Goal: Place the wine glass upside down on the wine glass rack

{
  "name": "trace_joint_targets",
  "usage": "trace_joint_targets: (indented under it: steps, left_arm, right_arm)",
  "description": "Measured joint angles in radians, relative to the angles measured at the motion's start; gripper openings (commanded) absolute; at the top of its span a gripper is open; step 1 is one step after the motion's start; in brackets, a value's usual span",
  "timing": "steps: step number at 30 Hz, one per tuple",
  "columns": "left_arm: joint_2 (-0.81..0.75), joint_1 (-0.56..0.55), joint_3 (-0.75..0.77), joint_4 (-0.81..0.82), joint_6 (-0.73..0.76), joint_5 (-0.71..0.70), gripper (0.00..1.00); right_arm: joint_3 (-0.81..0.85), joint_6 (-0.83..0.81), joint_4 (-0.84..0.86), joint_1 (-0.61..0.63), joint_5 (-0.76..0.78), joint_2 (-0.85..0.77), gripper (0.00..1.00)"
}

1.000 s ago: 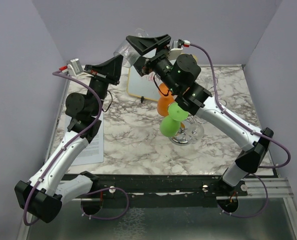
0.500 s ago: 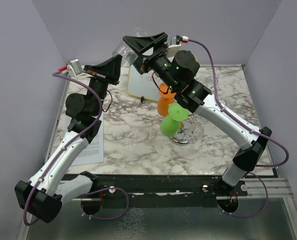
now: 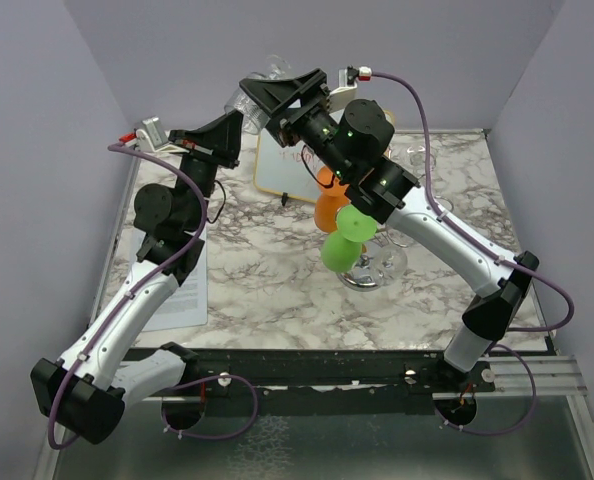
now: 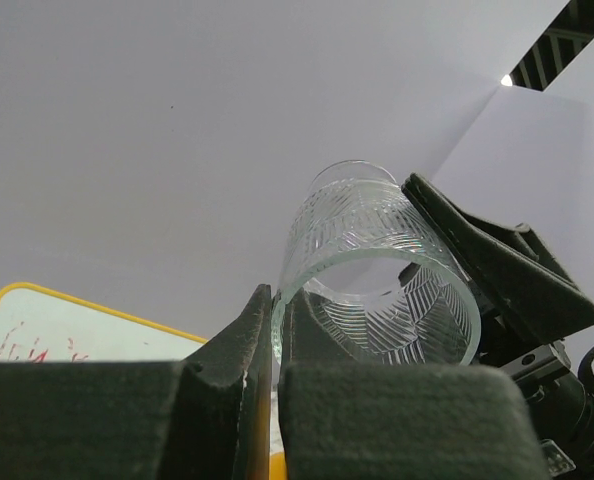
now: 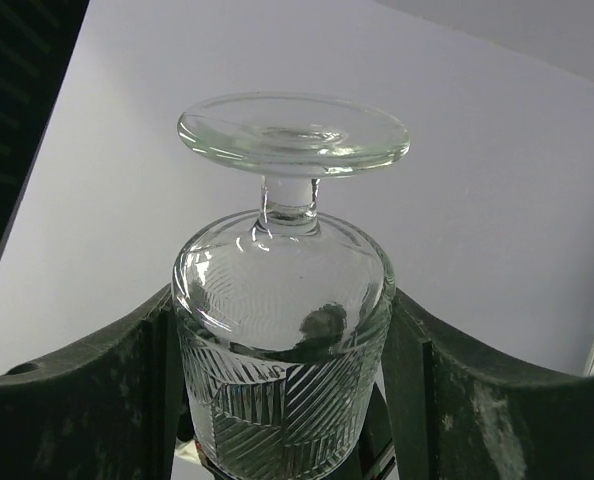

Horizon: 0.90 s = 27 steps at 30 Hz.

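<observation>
The wine glass (image 3: 249, 97), clear with cut line patterns, is held high above the back of the table, foot (image 5: 293, 135) pointing up and away. My left gripper (image 3: 239, 122) is shut on its rim (image 4: 377, 290), one finger inside the bowl and one outside (image 4: 275, 300). My right gripper (image 3: 280, 90) straddles the bowl (image 5: 282, 300), and both of its fingers (image 5: 127, 360) lie against the glass walls. The wine glass rack (image 3: 375, 268), silver wire on a shiny round base, stands on the table below the right arm, partly hidden by it.
A green cup-like thing (image 3: 342, 240) and an orange one (image 3: 329, 205) sit at the rack. A small whiteboard (image 3: 280, 170) stands at the back. A printed sheet (image 3: 192, 285) lies at the table's left, and clear glassware (image 3: 417, 155) at the back right.
My right gripper has shifted slightly left at the glass, and its jaws have narrowed around the bowl. The left gripper has kept its hold on the rim.
</observation>
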Motion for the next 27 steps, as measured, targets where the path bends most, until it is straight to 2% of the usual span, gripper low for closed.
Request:
trace_joint_targets:
  steps: [1, 2, 4, 7, 9, 18, 22, 27]
  left_arm:
    - [0.000, 0.000, 0.000, -0.002, 0.000, -0.002, 0.13]
    - [0.000, 0.000, 0.000, -0.003, 0.000, -0.003, 0.27]
    - [0.000, 0.000, 0.000, -0.010, 0.000, -0.004, 0.44]
    - [-0.013, 0.000, -0.004, -0.025, -0.005, -0.010, 0.61]
    - [-0.038, 0.000, -0.015, -0.045, -0.008, -0.014, 0.68]
    - [-0.198, 0.000, -0.021, -0.278, -0.006, -0.028, 0.79]
    - [-0.202, 0.000, 0.063, -0.425, 0.020, -0.032, 0.80]
    - [-0.130, 0.000, 0.215, -0.605, 0.066, 0.018, 0.82]
  right_arm:
    - [0.000, -0.010, 0.000, 0.000, 0.000, 0.000, 0.15]
    - [0.000, -0.022, 0.003, 0.000, 0.000, 0.000, 0.10]
    - [0.000, -0.051, 0.005, 0.001, 0.001, 0.000, 0.05]
    - [-0.007, -0.139, 0.011, 0.001, 0.009, -0.002, 0.03]
    - [-0.029, -0.197, 0.024, 0.001, 0.017, -0.010, 0.03]
    - [-0.054, -0.609, 0.066, -0.008, 0.034, -0.067, 0.05]
    - [-0.030, -0.838, 0.066, -0.025, 0.017, -0.086, 0.06]
    - [0.016, -1.122, 0.010, -0.052, 0.014, -0.111, 0.06]
